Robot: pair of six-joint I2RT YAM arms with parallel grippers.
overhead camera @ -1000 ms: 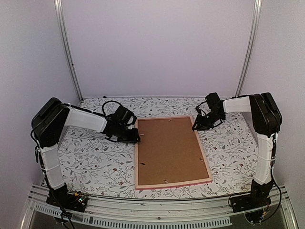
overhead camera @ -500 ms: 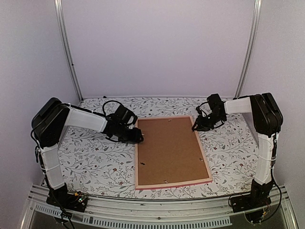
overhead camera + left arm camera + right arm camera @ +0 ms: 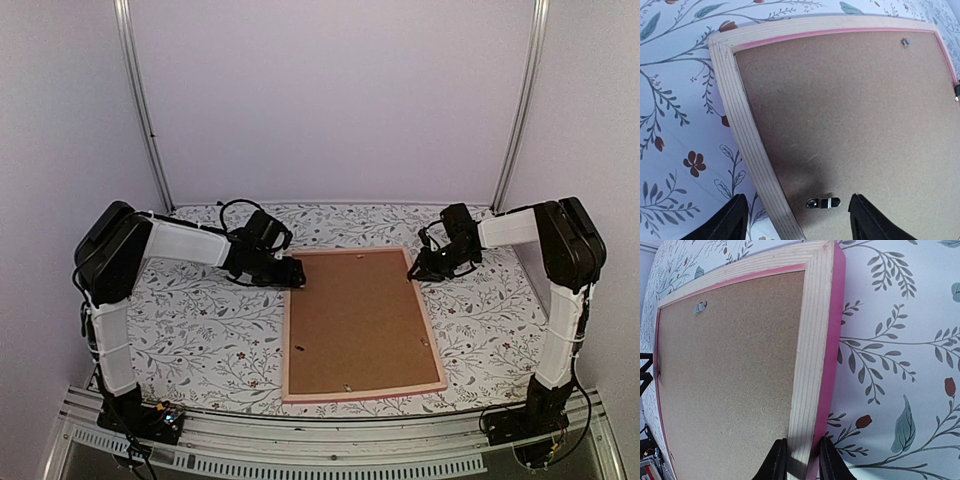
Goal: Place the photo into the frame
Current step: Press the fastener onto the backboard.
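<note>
The pink frame [image 3: 286, 330] lies face down on the flowered table, its brown backing board [image 3: 355, 320] facing up. The photo is hidden. My left gripper [image 3: 297, 278] hovers at the frame's left rail [image 3: 742, 125] near the far-left corner. It is open, one finger over the tablecloth and the other over the board, with a small metal turn clip [image 3: 823, 202] between them. My right gripper [image 3: 415, 270] sits at the far-right corner, shut on the right rail [image 3: 812, 340], with one finger [image 3: 776, 462] on the inner edge and one on the pink outer edge.
A second clip [image 3: 905, 42] shows near the board's far edge, and more clips [image 3: 346, 383] along the near and right edges. Flowered tablecloth [image 3: 200, 320] surrounds the frame. White walls and two metal posts [image 3: 140, 100] close in the back.
My left gripper has opened wide and slid toward the frame's far-left corner. The frame has turned slightly, lying squarer to the table. The right gripper stays clamped on its rail.
</note>
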